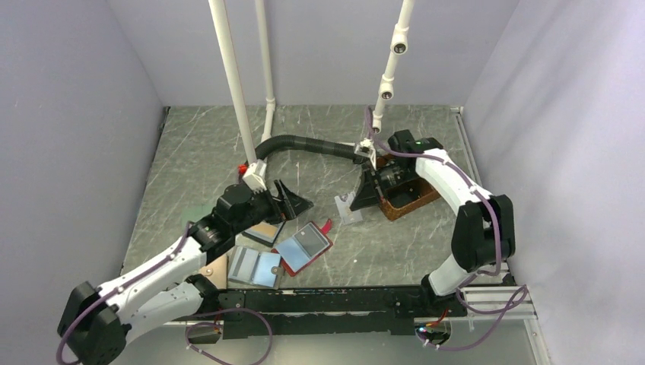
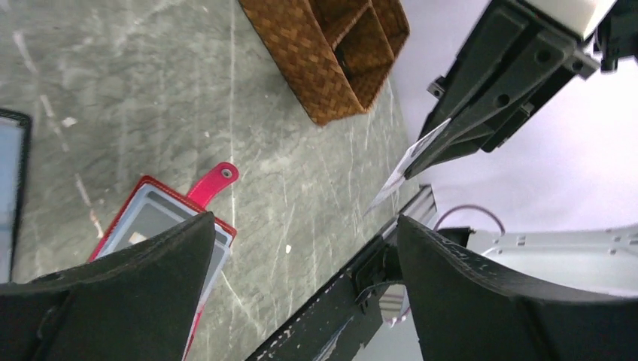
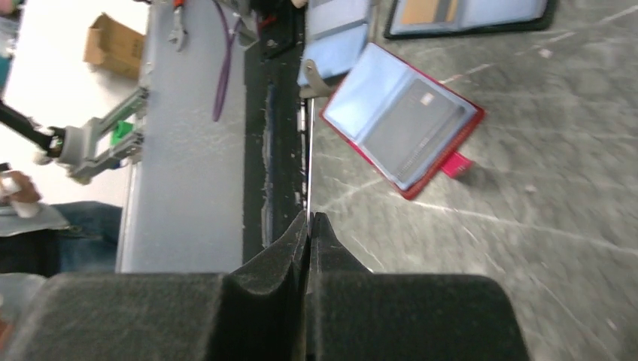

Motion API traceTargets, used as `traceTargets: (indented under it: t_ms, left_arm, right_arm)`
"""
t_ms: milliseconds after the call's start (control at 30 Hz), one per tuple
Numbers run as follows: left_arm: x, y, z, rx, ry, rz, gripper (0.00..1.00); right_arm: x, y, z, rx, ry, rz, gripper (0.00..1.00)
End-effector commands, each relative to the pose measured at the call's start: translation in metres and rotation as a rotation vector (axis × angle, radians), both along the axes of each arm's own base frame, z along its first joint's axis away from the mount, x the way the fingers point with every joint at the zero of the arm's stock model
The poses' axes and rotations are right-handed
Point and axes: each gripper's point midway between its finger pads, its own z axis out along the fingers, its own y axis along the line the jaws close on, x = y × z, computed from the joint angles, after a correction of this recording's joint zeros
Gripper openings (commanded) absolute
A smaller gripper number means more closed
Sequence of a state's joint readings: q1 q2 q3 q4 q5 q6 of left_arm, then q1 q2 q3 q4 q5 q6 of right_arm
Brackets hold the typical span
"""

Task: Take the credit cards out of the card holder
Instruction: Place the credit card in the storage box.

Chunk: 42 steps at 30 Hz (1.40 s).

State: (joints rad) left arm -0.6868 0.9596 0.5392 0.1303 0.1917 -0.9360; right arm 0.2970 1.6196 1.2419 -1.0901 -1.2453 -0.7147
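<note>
Card holder [image 1: 304, 247]: red, lying open on the worktop [image 1: 426, 243], front centre; one dark card [image 3: 416, 134] in its pocket. Pale card [image 2: 399, 173]: pinched in the right gripper [image 3: 308, 219] jaws, near the basket [image 1: 411, 201]. Left gripper [image 2: 305, 222]: jaws wide.

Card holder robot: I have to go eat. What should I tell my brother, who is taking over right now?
The left gripper is open and empty, close to the red card holder.
The right gripper is shut on one thin card, held up in the air near the wicker basket.
The card holder lies open on the table between the arms.
Done: one card is out.
Left: at least one dark card sits in the holder's pocket. Probably put the held card down, then pull that one out.
</note>
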Motion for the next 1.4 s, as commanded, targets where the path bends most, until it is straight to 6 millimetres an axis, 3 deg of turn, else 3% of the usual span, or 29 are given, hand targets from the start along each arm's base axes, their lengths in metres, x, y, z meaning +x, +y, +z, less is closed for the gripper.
traceTargets:
  t_ms: [0, 267, 433, 567, 733, 833, 1033, 1367]
  left_arm:
    - [0.004, 0.034, -0.008, 0.076, 0.019, 0.170, 0.99]
    - [-0.008, 0.063, -0.015, 0.080, 0.015, 0.254, 0.99]
    - [-0.014, 0.073, -0.014, 0.097, -0.040, 0.253, 1.00]
    - [-0.018, 0.078, -0.016, 0.138, -0.065, 0.238, 0.99]
    - [-0.020, 0.075, -0.023, 0.176, -0.066, 0.198, 0.99]
    - [-0.020, 0.070, -0.030, 0.192, -0.050, 0.173, 0.99]
    - [-0.016, 0.062, -0.034, 0.206, -0.033, 0.150, 1.00]
    - [-0.015, 0.055, -0.029, 0.185, -0.039, 0.123, 0.99]
  right_arm:
    - [0.008, -0.029, 0.001, -0.047, -0.135, -0.045, 0.00]
    - [0.053, -0.086, 0.006, -0.113, -0.139, -0.303, 0.00]
    - [0.095, -0.147, 0.009, -0.241, -0.144, -0.526, 0.00]
    - [0.124, -0.198, 0.007, -0.380, -0.182, -0.604, 0.00]
    - [0.166, -0.270, 0.000, -0.639, -0.222, -0.725, 0.00]
    - [0.184, -0.297, -0.009, -0.754, -0.245, -0.761, 0.00]
    - [0.204, -0.317, -0.025, -0.830, -0.226, -0.745, 0.00]
    - [0.208, -0.299, -0.048, -0.779, -0.157, -0.660, 0.02]
